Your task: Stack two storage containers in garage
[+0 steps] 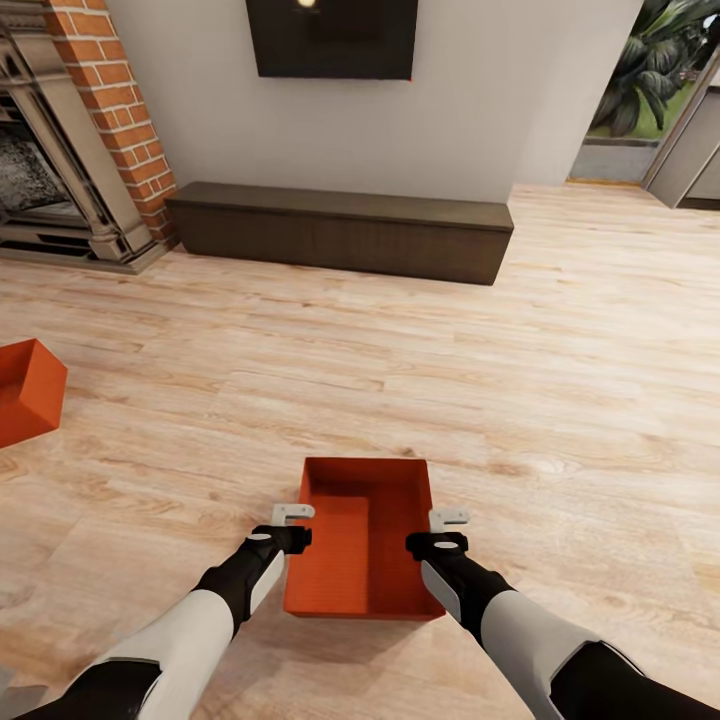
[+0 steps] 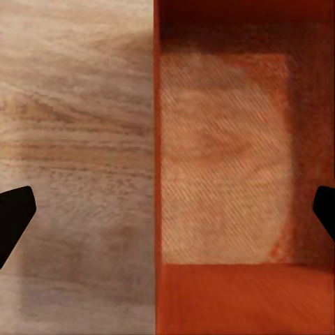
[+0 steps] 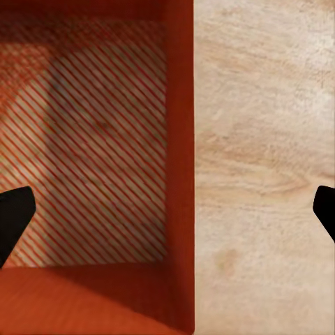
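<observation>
Our left gripper (image 1: 291, 526) and our right gripper (image 1: 450, 530) hang on the two sides of the near storage container (image 1: 362, 550), each one above a long wall of it. In the left wrist view the two dark fingertips (image 2: 14, 216) stand wide apart, with the left wall (image 2: 156, 167) of the bin between them, and they do not touch it. In the right wrist view it is the same: the fingertips (image 3: 14, 220) are spread wide, the right wall (image 3: 180, 160) lies between them, and nothing is held. We cannot tell how high the grippers are above the rim.

This orange-red bin stands open-topped on the light wood plank floor (image 1: 560, 400), just in front of us. The second storage container (image 1: 28, 388) sits farther away on the left, cut by the edge of the head view, well apart from the first.

Farther on, a long dark low bench (image 1: 340, 230) runs along the grey wall. Above it hangs a black TV (image 1: 332, 38). A brick fireplace (image 1: 85, 130) stands at the far left, and a doorway with green plants (image 1: 650, 80) at the far right.
</observation>
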You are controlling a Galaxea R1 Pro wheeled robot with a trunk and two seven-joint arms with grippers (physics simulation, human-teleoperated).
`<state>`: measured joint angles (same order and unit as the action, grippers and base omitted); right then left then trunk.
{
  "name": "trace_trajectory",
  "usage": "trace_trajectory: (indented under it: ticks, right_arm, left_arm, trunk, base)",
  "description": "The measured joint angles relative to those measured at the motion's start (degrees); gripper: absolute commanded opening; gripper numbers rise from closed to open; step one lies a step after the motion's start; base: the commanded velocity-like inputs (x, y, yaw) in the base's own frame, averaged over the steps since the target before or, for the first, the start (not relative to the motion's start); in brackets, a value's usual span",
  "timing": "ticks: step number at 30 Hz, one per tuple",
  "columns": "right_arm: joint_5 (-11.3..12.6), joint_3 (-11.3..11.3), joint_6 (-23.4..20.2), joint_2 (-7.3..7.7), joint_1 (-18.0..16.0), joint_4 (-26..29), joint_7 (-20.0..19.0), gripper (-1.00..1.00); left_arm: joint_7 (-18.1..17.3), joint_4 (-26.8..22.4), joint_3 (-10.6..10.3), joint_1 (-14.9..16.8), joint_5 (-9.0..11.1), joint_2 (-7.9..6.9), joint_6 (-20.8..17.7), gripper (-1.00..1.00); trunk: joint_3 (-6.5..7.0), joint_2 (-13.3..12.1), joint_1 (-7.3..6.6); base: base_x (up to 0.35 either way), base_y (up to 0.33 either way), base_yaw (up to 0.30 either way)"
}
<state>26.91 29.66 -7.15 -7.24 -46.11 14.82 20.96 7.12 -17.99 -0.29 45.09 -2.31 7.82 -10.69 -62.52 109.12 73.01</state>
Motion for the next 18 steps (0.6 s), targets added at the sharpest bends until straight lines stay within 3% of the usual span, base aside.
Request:
trace_trajectory:
  ticks: [18]
  right_arm:
    - [0.0, 0.0, 0.1, 0.0, 0.0, 0.0, 0.0, 1.0]
  left_arm:
    - [0.0, 0.0, 0.0, 0.0, 0.0, -0.01, -0.1, 1.0]
  trunk:
    - [-3.23, 7.2, 3.95]
  base:
    - [0.0, 0.0, 0.0]
